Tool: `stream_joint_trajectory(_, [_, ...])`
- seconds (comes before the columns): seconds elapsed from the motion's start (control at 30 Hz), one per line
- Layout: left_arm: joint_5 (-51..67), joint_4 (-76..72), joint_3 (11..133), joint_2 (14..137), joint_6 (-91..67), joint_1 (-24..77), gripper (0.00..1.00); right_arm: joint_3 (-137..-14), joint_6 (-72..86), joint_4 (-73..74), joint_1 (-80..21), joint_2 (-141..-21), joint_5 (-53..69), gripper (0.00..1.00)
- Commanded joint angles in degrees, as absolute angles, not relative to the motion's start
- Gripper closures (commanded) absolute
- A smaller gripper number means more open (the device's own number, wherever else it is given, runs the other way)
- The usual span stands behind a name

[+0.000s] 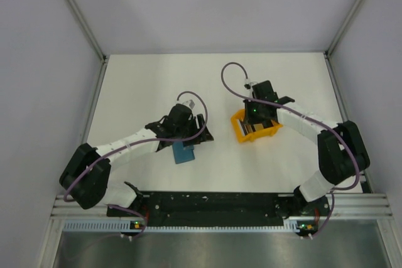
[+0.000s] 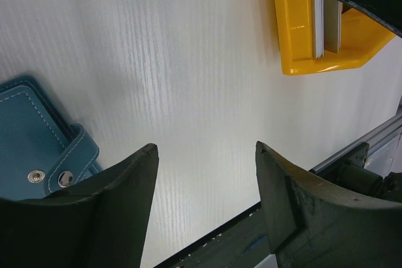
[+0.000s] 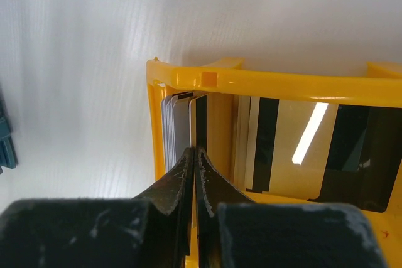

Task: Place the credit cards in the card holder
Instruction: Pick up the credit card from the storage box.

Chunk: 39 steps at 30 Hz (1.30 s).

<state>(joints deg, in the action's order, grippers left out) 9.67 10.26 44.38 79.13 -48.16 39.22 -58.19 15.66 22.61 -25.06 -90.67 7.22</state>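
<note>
**Right gripper closed at the cards**

The right gripper [image 3: 195,155] is closed tight at the edge of the credit cards [image 3: 179,123], which stand upright in the yellow tray [image 3: 276,83], probably to draw 1 out. Whether 1 is caught, I cannot tell. The left gripper [image 2: 207,155] is wide and empty, with the card holder [image 2: 31,136] beside 1 finger, likely ready to steady it.

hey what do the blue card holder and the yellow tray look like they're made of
The card holder looks like leather or faux leather: matte teal surface, pale stitched seams and metal snaps at the tab. The tray looks like moulded plastic: glossy, an even yellow-orange all over, with smooth rounded edges.
</note>
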Motion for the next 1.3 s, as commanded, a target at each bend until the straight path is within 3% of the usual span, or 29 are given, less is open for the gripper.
stream_joint_trajectory(0.0, [10.4, 8.0, 45.4, 79.1, -48.5, 39.4, 0.33, -59.6, 16.5, 22.1, -23.6, -86.9, 11.1, 1.00])
stream_joint_trajectory(0.63, [11.5, 7.6, 45.4, 79.3, -48.3, 39.4, 0.33, -59.8, 18.6, 22.1, -22.3, -91.0, 21.4, 1.00])
stream_joint_trajectory(1.1, [11.8, 7.3, 45.4, 79.8, -48.4, 39.4, 0.33, -59.7, 16.5, 22.1, -22.2, -92.9, 20.5, 0.61])
stream_joint_trajectory(1.27, [12.2, 6.9, 45.9, 80.4, -48.4, 39.4, 0.33, -60.2, 16.4, 22.0, -22.4, -95.4, 22.5, 0.61])
